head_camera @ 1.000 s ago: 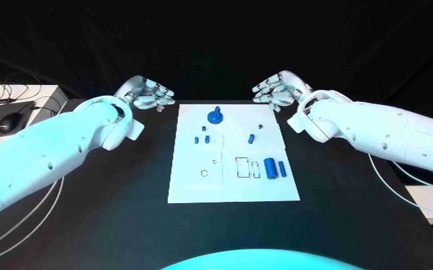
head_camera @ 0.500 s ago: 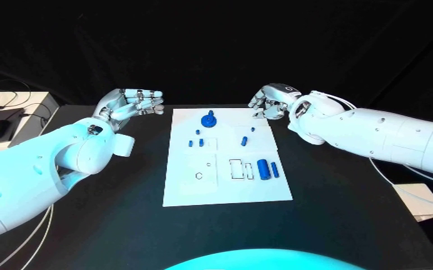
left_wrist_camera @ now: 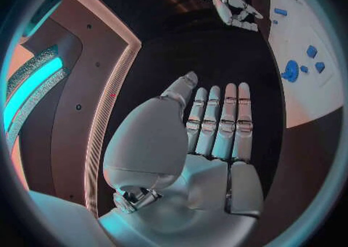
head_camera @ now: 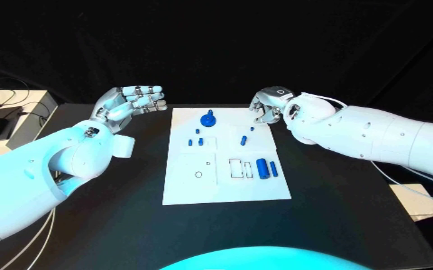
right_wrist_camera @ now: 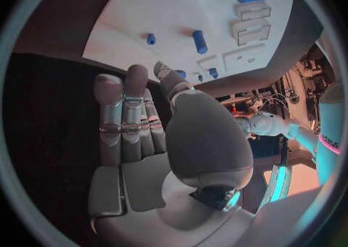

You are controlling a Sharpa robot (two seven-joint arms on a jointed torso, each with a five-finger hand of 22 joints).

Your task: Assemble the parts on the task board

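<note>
— How far along does the assembly look?

— Barely begun, I judge; the flat white rectangular task board (head_camera: 226, 157) lies in the middle of the black surface (head_camera: 343, 189), and the small blue plastic parts are scattered over it rather than gathered; a round blue knob-like part (head_camera: 209, 119) sits near the far edge, a few short blue pegs (head_camera: 197, 141) lie left of centre, and a thick blue cylinder (head_camera: 263, 168) rests beside a thinner blue rod (head_camera: 273, 169) toward the near right.

— Are any of them seated?

— I cannot tell for certain; the pieces are small from the head camera; several outlined recesses (head_camera: 241, 168) just beside the cylinder look unfilled, so most of the work seems left.

— And the left robot hand (head_camera: 131, 102)?

— It hovers off the board's far left corner, over the dark surface; the wrist camera shows its silver fingers (left_wrist_camera: 217, 122) straight and laid side by side, the palm bare; it holds nothing and touches nothing.

— The right robot hand (head_camera: 269, 106)?

— It hangs at the board's far right corner, above the edge; its fingers (right_wrist_camera: 123, 113) are partly curled, the thumb standing apart, nothing between them; the nearest blue pegs lie just past its fingertips, untouched.

— So what remains?

— Every grasp and every insertion, as far as these views let me judge.
</note>
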